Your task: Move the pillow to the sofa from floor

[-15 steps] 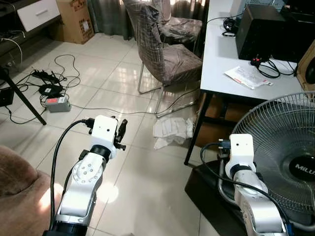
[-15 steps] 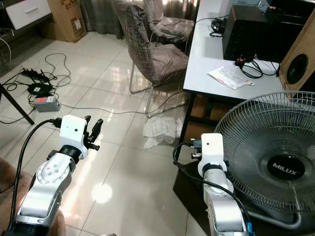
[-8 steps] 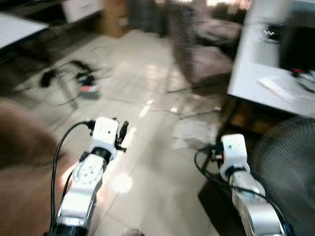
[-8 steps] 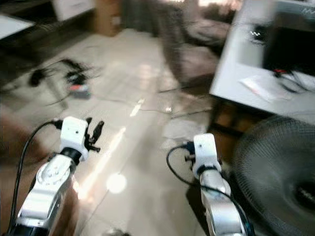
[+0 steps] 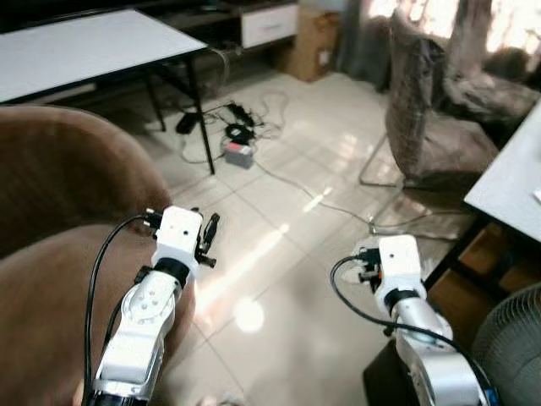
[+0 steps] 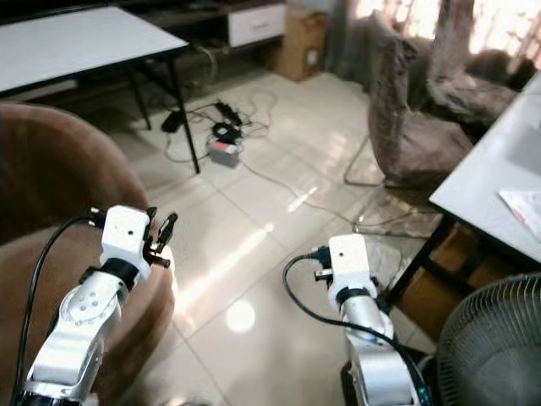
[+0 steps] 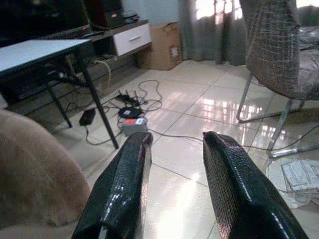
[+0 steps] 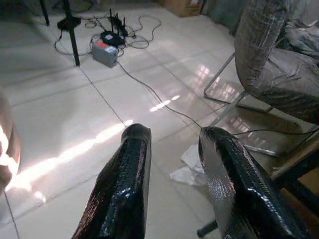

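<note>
Left gripper point(image 7: 172, 186) fingers apart, empty, beside brown sofa point(image 5: 59, 194). Right gripper point(image 8: 172, 184) fingers apart, empty, over tile floor point(image 5: 279, 271).

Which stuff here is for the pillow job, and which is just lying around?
For the job: sofa, left hand, right hand, both open and holding nothing.
Lying around: power strip, chair, box, fan, white table.

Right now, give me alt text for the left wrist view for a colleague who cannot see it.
The left gripper is open and empty above a glossy pale tiled floor, with a brown plush sofa arm beside it. Beyond lie a grey power strip with tangled black cables, a white-topped black-legged table, a brown cardboard box and a grey checked chair.
</note>
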Controlling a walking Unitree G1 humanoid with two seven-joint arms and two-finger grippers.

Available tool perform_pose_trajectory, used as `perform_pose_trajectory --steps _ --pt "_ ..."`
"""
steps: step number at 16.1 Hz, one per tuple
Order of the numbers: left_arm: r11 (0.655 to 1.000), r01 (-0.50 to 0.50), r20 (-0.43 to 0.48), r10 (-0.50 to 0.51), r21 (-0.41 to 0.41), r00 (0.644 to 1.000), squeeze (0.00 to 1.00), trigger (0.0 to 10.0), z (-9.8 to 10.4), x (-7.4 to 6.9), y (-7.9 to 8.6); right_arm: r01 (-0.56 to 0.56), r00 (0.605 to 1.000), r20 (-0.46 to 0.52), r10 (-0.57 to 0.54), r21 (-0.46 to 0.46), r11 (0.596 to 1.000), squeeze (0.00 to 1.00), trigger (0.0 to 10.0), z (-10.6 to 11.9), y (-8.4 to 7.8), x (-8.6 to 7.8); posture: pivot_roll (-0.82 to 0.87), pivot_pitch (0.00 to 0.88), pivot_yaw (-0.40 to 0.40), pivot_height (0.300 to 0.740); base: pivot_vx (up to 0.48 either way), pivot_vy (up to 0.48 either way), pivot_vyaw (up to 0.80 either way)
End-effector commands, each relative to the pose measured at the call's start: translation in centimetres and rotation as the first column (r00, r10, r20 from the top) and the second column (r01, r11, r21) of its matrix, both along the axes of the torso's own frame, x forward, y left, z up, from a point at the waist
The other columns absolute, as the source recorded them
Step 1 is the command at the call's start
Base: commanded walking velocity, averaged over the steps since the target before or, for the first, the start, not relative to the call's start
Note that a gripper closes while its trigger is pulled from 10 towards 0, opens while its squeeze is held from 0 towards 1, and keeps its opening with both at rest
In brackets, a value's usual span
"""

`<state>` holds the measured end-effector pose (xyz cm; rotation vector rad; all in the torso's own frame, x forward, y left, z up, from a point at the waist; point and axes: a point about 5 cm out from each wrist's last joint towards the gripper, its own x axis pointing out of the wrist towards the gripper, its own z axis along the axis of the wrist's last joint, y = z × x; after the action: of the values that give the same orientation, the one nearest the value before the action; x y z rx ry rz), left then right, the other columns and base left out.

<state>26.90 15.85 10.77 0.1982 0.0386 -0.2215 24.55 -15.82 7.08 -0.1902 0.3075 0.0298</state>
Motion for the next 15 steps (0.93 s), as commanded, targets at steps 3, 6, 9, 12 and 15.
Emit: perform_pose_trajectory --steps 3,6,9,12,15 --pt "1.000 -0.014 0.005 0.014 0.024 1.000 0.00 10.0 0.22 -0.07 0.63 -0.012 1.000 0.009 0.012 0.005 1.000 0.00 10.0 0.11 0.16 0.27 -0.04 0.018 -0.011 0.740 0.000 0.000 0.80" --pt "0.999 -0.016 0.015 0.016 0.029 1.000 0.00 10.0 0.42 0.09 0.65 0.000 1.000 0.010 0.000 0.005 1.000 0.00 10.0 0.01 0.01 0.32 -0.04 0.021 -0.004 0.740 0.000 0.000 0.80" --pt "1.000 -0.014 0.027 0.013 0.028 1.000 0.00 10.0 0.72 0.26 0.54 0.007 1.000 0.012 -0.007 0.005 1.000 0.00 10.0 -0.09 -0.08 0.28 -0.04 0.021 0.000 0.740 0.000 0.000 0.80" --pt "1.000 -0.024 0.028 0.024 0.019 0.999 0.00 10.0 0.77 0.29 0.66 -0.001 1.000 0.011 0.001 0.004 1.000 0.00 10.0 -0.20 -0.03 0.30 -0.04 0.023 -0.003 0.740 0.000 0.000 0.80" --pt "0.999 -0.022 0.042 0.021 0.031 0.999 0.00 10.0 0.92 0.34 0.64 -0.006 1.000 0.010 0.006 -0.001 1.000 0.00 10.0 -0.29 -0.02 0.31 -0.04 0.021 -0.004 0.740 0.000 0.000 0.80"
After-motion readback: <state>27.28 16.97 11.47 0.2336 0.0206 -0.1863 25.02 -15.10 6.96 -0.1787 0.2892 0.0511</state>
